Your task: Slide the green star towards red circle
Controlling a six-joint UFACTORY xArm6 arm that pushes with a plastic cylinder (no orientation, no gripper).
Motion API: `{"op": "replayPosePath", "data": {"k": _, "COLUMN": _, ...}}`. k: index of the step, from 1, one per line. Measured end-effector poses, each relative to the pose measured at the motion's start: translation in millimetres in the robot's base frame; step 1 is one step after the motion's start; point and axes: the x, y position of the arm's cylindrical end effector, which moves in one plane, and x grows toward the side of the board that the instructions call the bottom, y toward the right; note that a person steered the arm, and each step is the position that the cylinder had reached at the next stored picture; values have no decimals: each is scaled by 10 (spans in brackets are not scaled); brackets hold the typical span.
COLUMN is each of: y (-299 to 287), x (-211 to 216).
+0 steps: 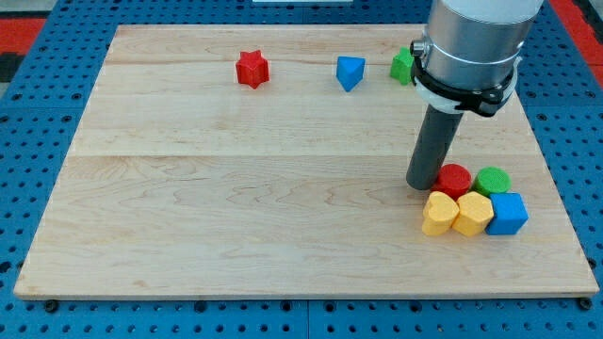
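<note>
Green star (402, 66) sits near the worktop (236, 217) top edge, right part, half hidden behind the arm. Red circle (455, 179) is down by the right edge, packed with green circle (493, 181), two yellow blocks (457, 214) and blue cube (509, 214). Risk: tool tip (421, 185) is just beside the red circle, maybe touching, so any move could knock the cluster. Tool is a plain rod, no jaws, holds nothing.

— Tip (423, 185)? 
— Down on the pale wooden board (236, 207), just left of the red round block (455, 178).
— Around it?
— Green round block (493, 180) beyond; two yellow blocks (457, 214) and blue cube (508, 214) below. Green star-like block (402, 66) above, half hidden.
</note>
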Motion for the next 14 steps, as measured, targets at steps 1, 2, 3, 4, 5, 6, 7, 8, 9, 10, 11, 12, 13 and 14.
{"op": "replayPosePath", "data": {"k": 1, "y": -32, "x": -167}}
{"op": "replayPosePath", "data": {"k": 2, "y": 229, "x": -470}}
{"op": "replayPosePath", "data": {"k": 3, "y": 847, "x": -744}}
{"op": "replayPosePath", "data": {"k": 4, "y": 1037, "x": -1307}}
{"op": "replayPosePath", "data": {"k": 5, "y": 735, "x": -1996}}
{"op": "replayPosePath", "data": {"k": 6, "y": 373, "x": -2460}}
{"op": "replayPosePath", "data": {"k": 7, "y": 71, "x": -2453}}
{"op": "replayPosePath", "data": {"k": 8, "y": 100, "x": -2180}}
{"op": "replayPosePath", "data": {"k": 9, "y": 100, "x": -1876}}
{"op": "replayPosePath", "data": {"k": 10, "y": 101, "x": -1507}}
{"op": "replayPosePath", "data": {"k": 11, "y": 101, "x": -1355}}
{"op": "replayPosePath", "data": {"k": 12, "y": 395, "x": -1269}}
{"op": "replayPosePath", "data": {"k": 13, "y": 619, "x": -1157}}
{"op": "replayPosePath", "data": {"k": 14, "y": 389, "x": -1112}}
